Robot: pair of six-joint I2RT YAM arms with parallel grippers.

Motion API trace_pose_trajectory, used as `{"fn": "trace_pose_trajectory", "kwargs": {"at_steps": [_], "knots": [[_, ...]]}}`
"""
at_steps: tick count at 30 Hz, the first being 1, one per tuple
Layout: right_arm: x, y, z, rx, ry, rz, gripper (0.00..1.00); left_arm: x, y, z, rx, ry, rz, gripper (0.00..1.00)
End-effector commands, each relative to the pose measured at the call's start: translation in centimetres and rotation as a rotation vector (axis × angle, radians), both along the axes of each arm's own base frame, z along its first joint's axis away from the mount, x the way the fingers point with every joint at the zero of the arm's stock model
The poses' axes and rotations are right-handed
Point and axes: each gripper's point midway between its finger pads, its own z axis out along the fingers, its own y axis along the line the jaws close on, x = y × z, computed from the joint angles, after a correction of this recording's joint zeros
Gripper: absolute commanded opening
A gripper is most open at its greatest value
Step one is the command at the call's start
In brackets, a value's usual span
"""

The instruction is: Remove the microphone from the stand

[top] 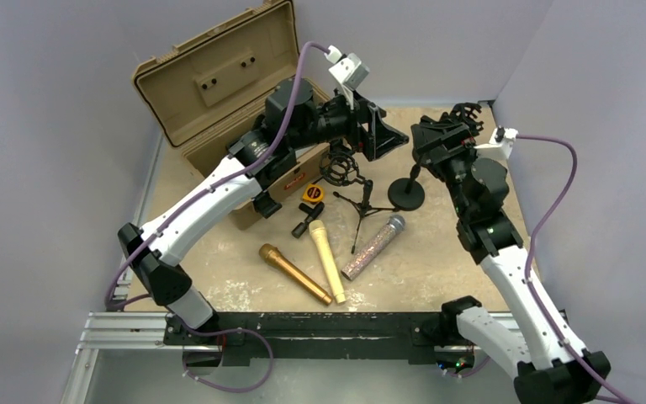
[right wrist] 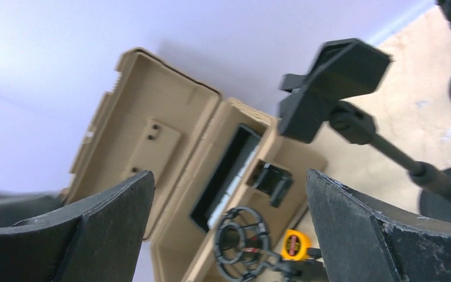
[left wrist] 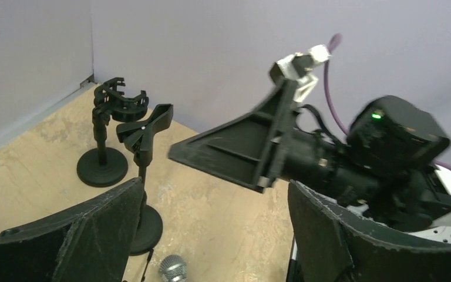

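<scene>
A round-base stand (top: 406,194) stands mid-table, and its clip (right wrist: 332,82) holds nothing. The same stand (left wrist: 144,126) shows in the left wrist view. A glittery microphone (top: 374,246) with a silver head (left wrist: 173,269) lies flat on the table in front of it. A cream microphone (top: 326,259) and a gold one (top: 294,273) lie beside it. My left gripper (top: 387,135) (left wrist: 214,185) hangs open above the table with nothing between its fingers. My right gripper (top: 427,143) (right wrist: 229,176) faces it, open and empty, just above the clip.
An open tan case (top: 219,93) fills the back left. A tripod with a shock mount (top: 341,167) (right wrist: 241,241), a yellow tape measure (top: 313,194) and a small black microphone (top: 307,220) sit in front of it. A second round-base stand (left wrist: 103,167) stands by the back wall.
</scene>
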Motion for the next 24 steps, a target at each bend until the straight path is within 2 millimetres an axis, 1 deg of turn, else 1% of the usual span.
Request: {"fn": "trace_pose_trajectory", "kwargs": {"at_steps": [1, 3, 5, 9, 12, 16, 18, 21, 24], "knots": [[1.7, -1.7, 1.4, -0.053, -0.037, -0.023, 0.99, -2.3, 1.7, 4.6, -0.038, -0.151, 0.019, 0.9], [2.5, -2.5, 0.7, -0.064, -0.015, -0.027, 0.99, -2.7, 1.6, 4.7, -0.038, -0.157, 0.012, 0.9], [3.0, -3.8, 0.3, -0.08, -0.005, -0.056, 0.99, -2.9, 1.6, 5.0, -0.045, -0.159, 0.004, 0.9], [3.4, -5.2, 0.8, -0.112, -0.043, -0.083, 0.99, -3.2, 1.6, 5.3, -0.055, -0.16, -0.008, 0.9], [4.3, -5.6, 0.3, -0.148, -0.04, -0.084, 0.97, -3.3, 1.6, 5.5, -0.06, -0.161, -0.015, 0.9], [5.2, -5.8, 0.4, -0.164, -0.059, -0.083, 0.96, -3.4, 1.7, 5.6, -0.063, -0.163, -0.018, 0.9], [5.9, -6.0, -0.5, -0.168, -0.039, -0.083, 0.94, -3.5, 1.7, 5.6, -0.063, -0.162, -0.019, 0.9], [6.6, -6.2, -1.8, -0.17, -0.021, -0.089, 0.92, -3.7, 1.7, 5.7, -0.063, -0.162, -0.023, 0.9], [6.9, -6.7, -3.7, -0.182, 0.006, -0.113, 0.87, -3.8, 1.9, 5.9, -0.064, -0.166, -0.025, 0.9]]}}
